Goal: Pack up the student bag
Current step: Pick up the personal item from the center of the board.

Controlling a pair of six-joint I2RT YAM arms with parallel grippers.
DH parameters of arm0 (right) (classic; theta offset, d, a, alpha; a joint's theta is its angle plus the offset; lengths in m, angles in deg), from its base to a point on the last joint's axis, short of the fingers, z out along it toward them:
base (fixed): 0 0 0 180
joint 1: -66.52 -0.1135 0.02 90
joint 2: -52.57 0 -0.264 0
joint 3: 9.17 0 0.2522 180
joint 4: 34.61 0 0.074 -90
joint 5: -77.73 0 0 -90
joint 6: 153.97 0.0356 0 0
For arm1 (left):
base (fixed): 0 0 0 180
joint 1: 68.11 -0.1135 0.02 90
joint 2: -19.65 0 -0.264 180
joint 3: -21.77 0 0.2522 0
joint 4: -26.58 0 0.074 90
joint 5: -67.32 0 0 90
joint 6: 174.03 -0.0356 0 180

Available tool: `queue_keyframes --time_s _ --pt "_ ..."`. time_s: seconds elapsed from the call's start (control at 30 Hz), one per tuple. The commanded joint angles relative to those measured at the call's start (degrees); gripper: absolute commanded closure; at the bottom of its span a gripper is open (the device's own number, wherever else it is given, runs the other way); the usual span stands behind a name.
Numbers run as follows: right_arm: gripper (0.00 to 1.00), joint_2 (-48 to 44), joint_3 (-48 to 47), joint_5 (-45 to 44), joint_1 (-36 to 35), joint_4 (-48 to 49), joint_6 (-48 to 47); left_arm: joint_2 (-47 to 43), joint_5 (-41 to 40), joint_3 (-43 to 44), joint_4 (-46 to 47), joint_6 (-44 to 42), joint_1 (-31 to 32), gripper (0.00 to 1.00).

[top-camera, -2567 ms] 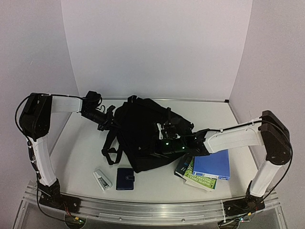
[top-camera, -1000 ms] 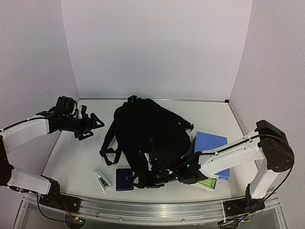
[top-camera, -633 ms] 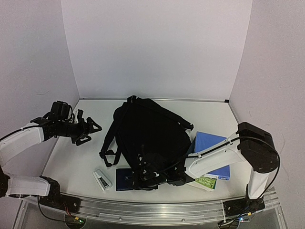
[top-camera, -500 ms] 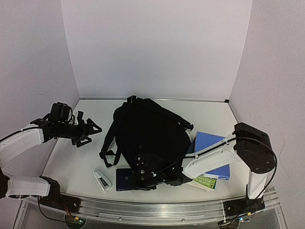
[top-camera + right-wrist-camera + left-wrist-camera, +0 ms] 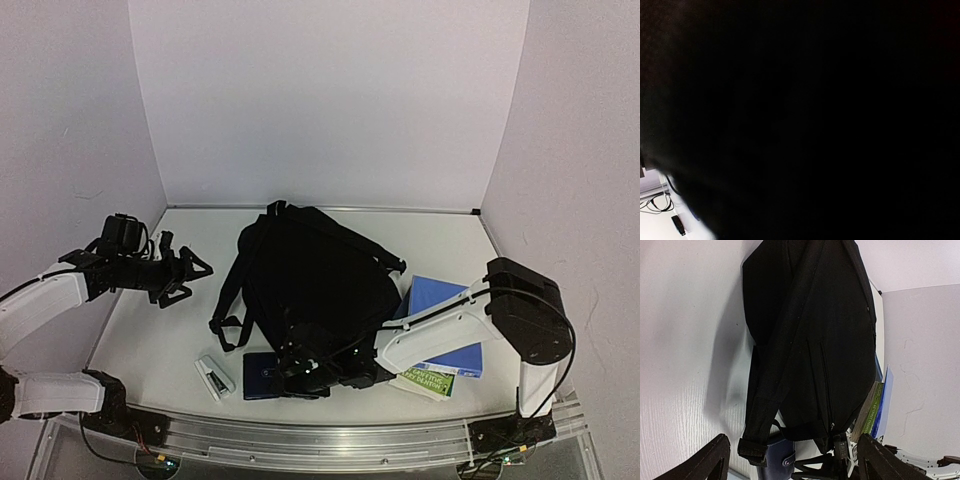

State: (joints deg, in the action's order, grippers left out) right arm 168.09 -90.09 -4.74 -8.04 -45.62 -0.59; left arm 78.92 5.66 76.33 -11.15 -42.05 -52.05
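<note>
The student bag, a big black backpack, lies flat mid-table with its straps trailing to the left. My right gripper is low at the bag's near edge, dark against the dark fabric. Black cloth fills almost all of the right wrist view, so its jaws do not show. My left gripper hovers to the left of the bag, open and empty. In the left wrist view the bag stretches away beyond the spread fingers.
A dark navy wallet lies at the bag's near left corner, partly covered. A white pencil case lies left of it. A blue folder sits on a green book to the right of the bag. The right arm's white link crosses them.
My right gripper has slid left along the bag's near edge toward the wallet. The left arm has drawn back a little to the left, still open.
</note>
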Motion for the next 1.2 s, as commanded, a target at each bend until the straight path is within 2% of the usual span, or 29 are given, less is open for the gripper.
queue_keyframes --time_s 0.0,0.27,0.33,0.4,0.47,0.6,0.73,1.07,1.17 --pt "0.65 2.5 -2.7 -0.4 -0.1 -2.7 0.6 -1.3 0.2 0.6 0.2 -0.8 -0.1 0.12" --pt "0.67 4.9 -5.4 0.3 0.0 -2.7 -1.6 -1.3 0.4 1.2 -0.2 -1.1 -0.1 0.12" --pt "0.76 5.4 -5.9 0.3 0.1 -2.7 -2.1 -1.5 0.6 1.1 0.1 -0.8 -0.1 0.12" --pt "0.94 5.8 -6.3 0.5 0.2 -2.7 -2.3 -1.8 0.6 1.1 0.2 -0.4 -0.1 0.12" --pt "1.0 5.5 -6.3 0.6 0.2 -2.7 -3.0 -2.1 0.7 1.1 0.2 -0.6 -0.1 0.12" --pt "1.0 0.4 -3.4 -0.1 0.2 -0.7 -4.7 -3.4 2.8 0.6 1.4 -1.4 -0.1 0.12" --pt "1.0 -6.0 2.5 6.2 0.1 11.0 -6.0 -5.0 4.8 0.6 2.5 -1.9 -0.1 0.12" --pt "1.0 -18.9 4.3 11.1 -1.3 11.9 -15.4 -6.4 13.9 4.8 6.1 -3.6 -0.1 0.12" --pt "1.0 -23.3 4.1 9.2 -1.2 11.9 -16.7 -7.4 16.8 5.4 8.6 -4.1 -0.1 0.11"
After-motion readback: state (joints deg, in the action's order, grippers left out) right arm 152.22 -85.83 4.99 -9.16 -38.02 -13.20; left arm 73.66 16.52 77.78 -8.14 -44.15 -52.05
